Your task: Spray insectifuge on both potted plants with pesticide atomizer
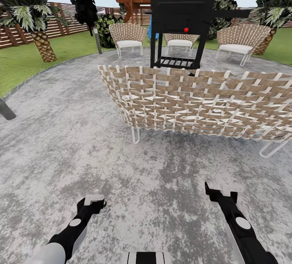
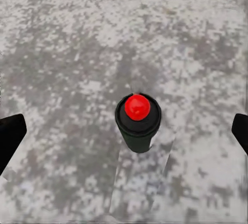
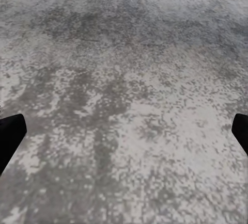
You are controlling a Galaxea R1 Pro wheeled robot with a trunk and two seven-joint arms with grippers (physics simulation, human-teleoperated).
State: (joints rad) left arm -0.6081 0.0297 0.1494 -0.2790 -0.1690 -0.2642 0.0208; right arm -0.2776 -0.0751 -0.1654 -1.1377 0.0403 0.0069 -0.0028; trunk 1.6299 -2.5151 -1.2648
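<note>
I am in the garden, on its round mottled grey stone patio [image 1: 73, 134], with green lawn [image 1: 24, 63] and a brown slat fence [image 1: 12, 35] beyond. The pesticide atomizer is below my left gripper, and the potted plants are out of view. My left gripper [image 1: 91, 202] hangs low over the stone at the near left, open, its dark fingers [image 2: 10, 133] spread wide with nothing held between them. My right gripper [image 1: 221, 191] hangs at the near right, also open and empty, with its fingers [image 3: 9, 131] far apart over bare stone.
A wide woven sofa [image 1: 194, 101] stands with its back to me straight ahead. Behind it is a black grill [image 1: 184, 16], with woven chairs [image 1: 127, 37] further back. A palm tree [image 1: 38, 33] grows at the left. The atomizer, a black cylinder with a red cap [image 2: 138, 118], shows below the left gripper.
</note>
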